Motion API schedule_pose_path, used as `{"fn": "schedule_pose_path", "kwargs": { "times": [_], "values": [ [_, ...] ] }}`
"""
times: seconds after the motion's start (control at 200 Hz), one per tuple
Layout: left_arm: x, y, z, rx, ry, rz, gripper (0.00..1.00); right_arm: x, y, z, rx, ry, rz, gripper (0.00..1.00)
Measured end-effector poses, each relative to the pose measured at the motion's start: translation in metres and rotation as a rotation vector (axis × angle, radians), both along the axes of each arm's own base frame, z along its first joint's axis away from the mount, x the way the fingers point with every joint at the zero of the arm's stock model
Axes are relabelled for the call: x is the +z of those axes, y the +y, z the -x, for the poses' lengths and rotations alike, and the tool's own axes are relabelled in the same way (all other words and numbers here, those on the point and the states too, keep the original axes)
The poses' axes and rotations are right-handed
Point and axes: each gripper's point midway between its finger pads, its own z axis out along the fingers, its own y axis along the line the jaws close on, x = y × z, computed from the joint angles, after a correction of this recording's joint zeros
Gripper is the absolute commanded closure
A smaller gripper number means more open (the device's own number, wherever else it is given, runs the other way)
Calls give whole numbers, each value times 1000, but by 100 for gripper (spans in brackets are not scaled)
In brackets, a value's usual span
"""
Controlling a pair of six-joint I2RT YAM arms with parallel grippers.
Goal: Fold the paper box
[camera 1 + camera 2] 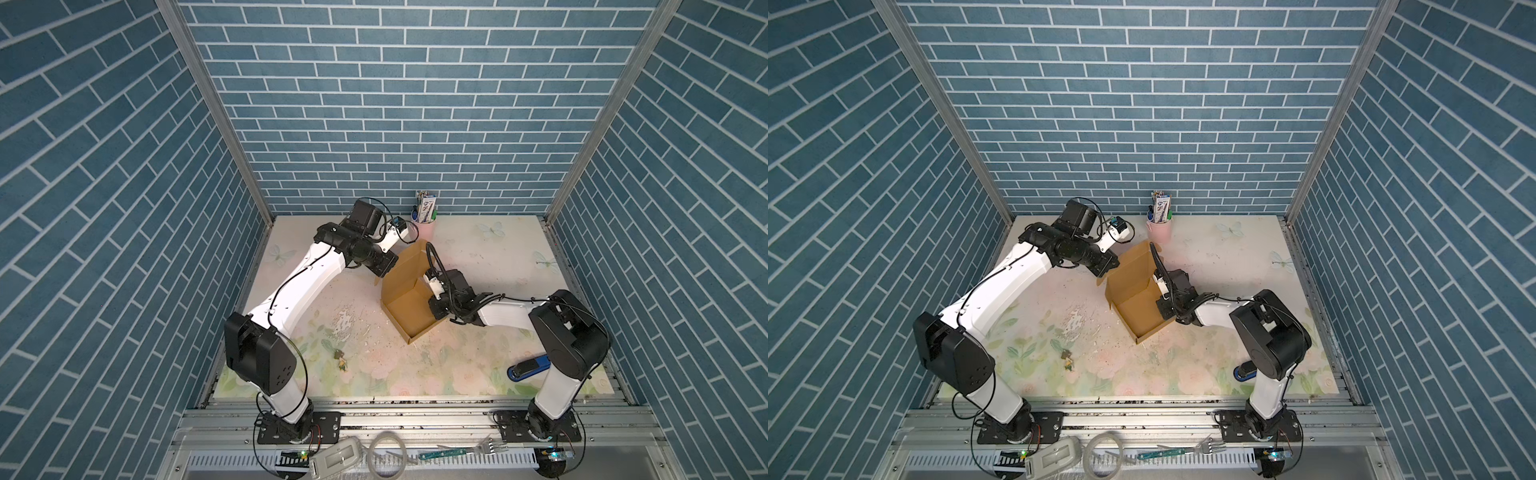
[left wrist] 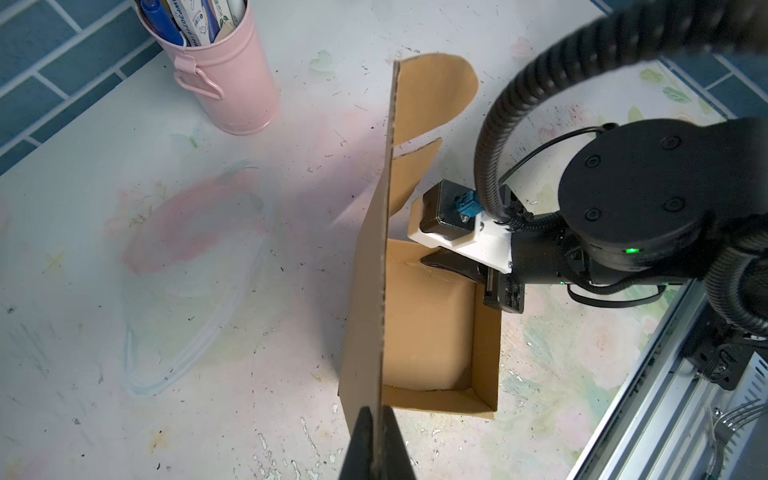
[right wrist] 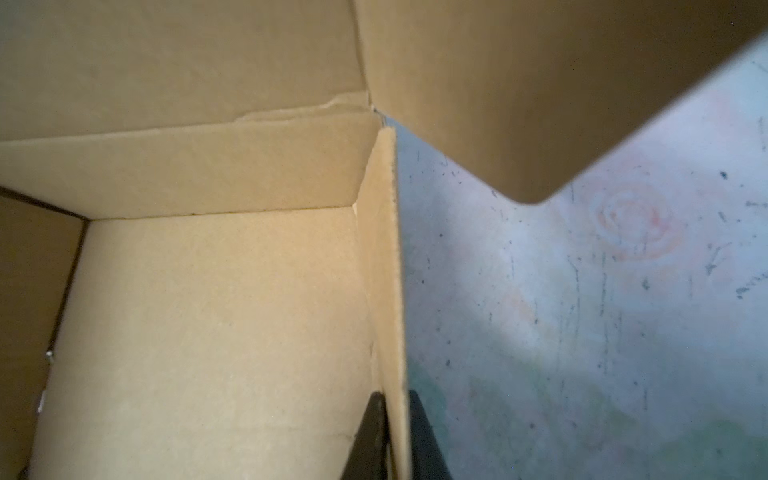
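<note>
At the centre of a top view, the paper box [image 1: 409,311] sits on the worktop [image 1: 490,249], walls raised, its lid panel [image 2: 365,291] upright. The left claw [image 2: 376,449] pinches the lid panel's edge; the right claw [image 3: 397,442] pinches a side wall [image 3: 384,270]. Closing appears in hand: next, the lid must swing down and its ear flaps [image 2: 432,95] tuck inside.

1. The paper box [image 1: 409,316]: plain brown corrugated cardboard, unprinted, formed into a shallow tray with its walls up.
2. Lid panel upright, its edge pinched in my left claw [image 2: 376,440]; rounded flaps at its far end.
3. One side wall sits gripped in my right claw [image 3: 397,444].
</note>
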Motion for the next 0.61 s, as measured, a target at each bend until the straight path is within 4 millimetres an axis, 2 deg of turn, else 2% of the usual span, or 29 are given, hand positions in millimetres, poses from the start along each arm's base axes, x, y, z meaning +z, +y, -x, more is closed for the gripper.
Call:
{"fn": "schedule_pose_path", "kwargs": {
  "times": [0.27, 0.605],
  "values": [
    [-1, 0, 0, 0, 2, 0, 100, 1, 5, -9, -1, -21, 10, 100],
    [-1, 2, -1, 7, 1, -2, 100, 1, 9, -15, -24, -81, 73, 100]
  ]
}}
